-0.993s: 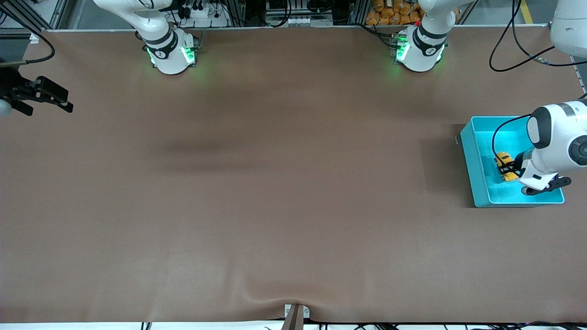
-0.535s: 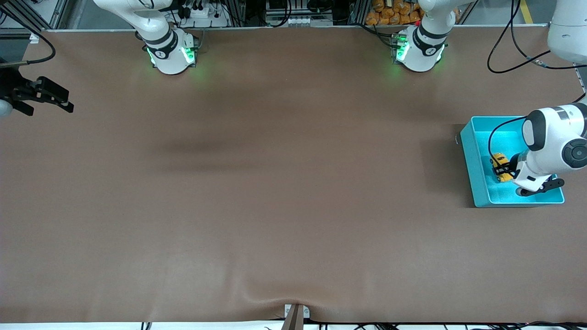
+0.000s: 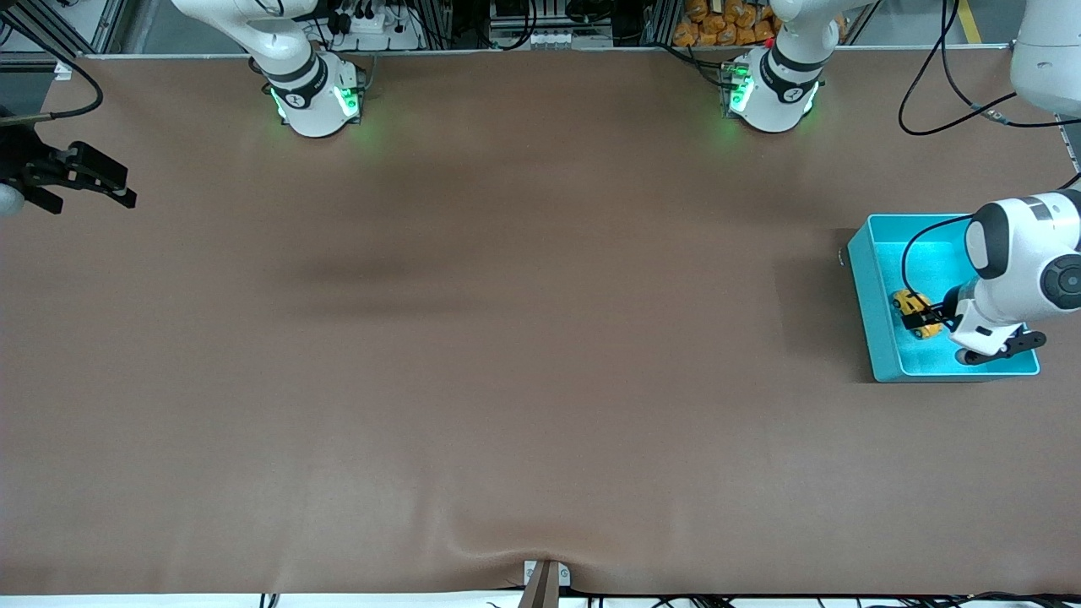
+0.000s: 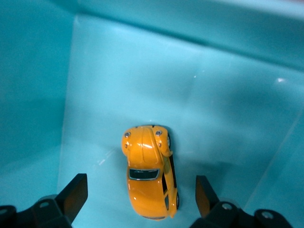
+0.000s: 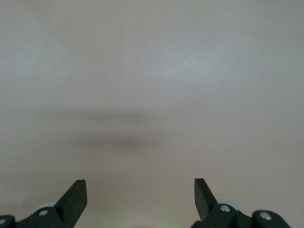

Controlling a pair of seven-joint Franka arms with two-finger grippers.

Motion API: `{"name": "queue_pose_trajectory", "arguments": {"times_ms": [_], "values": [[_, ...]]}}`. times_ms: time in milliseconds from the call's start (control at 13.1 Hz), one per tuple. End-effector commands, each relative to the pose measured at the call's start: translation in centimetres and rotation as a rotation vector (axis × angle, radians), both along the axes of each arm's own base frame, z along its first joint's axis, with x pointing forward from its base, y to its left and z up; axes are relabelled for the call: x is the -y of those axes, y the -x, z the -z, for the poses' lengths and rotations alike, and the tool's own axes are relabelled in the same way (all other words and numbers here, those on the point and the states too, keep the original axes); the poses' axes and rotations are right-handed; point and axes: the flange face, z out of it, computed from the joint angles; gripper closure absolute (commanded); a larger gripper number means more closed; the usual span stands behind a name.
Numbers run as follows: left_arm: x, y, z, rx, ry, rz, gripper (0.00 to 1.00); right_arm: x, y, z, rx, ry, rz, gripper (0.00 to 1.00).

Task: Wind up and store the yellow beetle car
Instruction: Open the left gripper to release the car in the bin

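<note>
**A:** Start low in the front picture. What's nearest the camera?

**B:** Bare brown table [image 3: 507, 380], with a small bracket [image 3: 545, 581] at the bottom edge, centre. Farther up, at the right of the frame, a cyan bin [image 3: 870, 312] sits on the table toward the left arm's end.

**A:** And the left arm?

**B:** It comes in from the right edge of the frame, and its white wrist bends down into the bin. The left gripper [image 3: 920, 319] is low inside it, right at the yellow beetle car [image 3: 908, 302].

**A:** Clamped on it?

**B:** No. In the left wrist picture the fingers [image 4: 71, 195] stand wide apart, and the car [image 4: 149, 171] rests on the bin floor [image 4: 213, 118] between them, touching neither. Its rounded nose points away from the wrist.

**A:** Anything hidden?

**B:** In the front picture the wrist covers part of the bin's inside, and the gripper overlaps the car, so only part of the yellow body shows. In the wrist picture the car's tail sits near the bottom of the frame, and the finger bases are cut off there.

**A:** The right arm?

**B:** It waits. The right gripper [image 3: 76, 176] hangs at the upper left edge of the front frame, over the right arm's end of the table. In its wrist picture the fingers [image 5: 73, 197] are spread, with plain tabletop [image 5: 152, 95] beneath.

**A:** Farthest up?

**B:** The two arm bases [image 3: 317, 97] [image 3: 768, 93], lit green, along the top.
</note>
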Motion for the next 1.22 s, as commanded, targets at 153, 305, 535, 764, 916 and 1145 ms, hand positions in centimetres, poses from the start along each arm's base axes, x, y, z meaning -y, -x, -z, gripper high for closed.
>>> {"name": "queue_pose_trajectory", "arguments": {"times_ms": [153,305,535,764,916,1145], "values": [[1.8,-1.1,-8.7,0.119,-0.042,0.031,0.00,-0.2,0.7,-0.4,0.013,0.004,-0.011,0.00],[2.8,-0.9,-12.9,0.122,-0.050,0.041,0.00,-0.3,0.7,-0.4,0.014,0.004,-0.013,0.00],[6.8,-1.8,-20.0,0.122,-0.029,0.053,0.00,-0.2,0.7,-0.5,0.016,0.004,-0.011,0.00],[11.6,-2.9,-27.3,0.103,0.012,0.091,0.00,-0.2,0.6,-0.4,0.014,0.004,-0.011,0.00],[14.4,-2.9,-31.8,0.122,0.084,0.116,0.00,-0.2,0.6,-0.4,0.014,0.004,-0.013,0.00],[18.5,-1.7,-37.5,0.177,0.148,0.150,0.00,-0.2,0.5,-0.6,0.027,0.005,-0.012,0.00]]}}
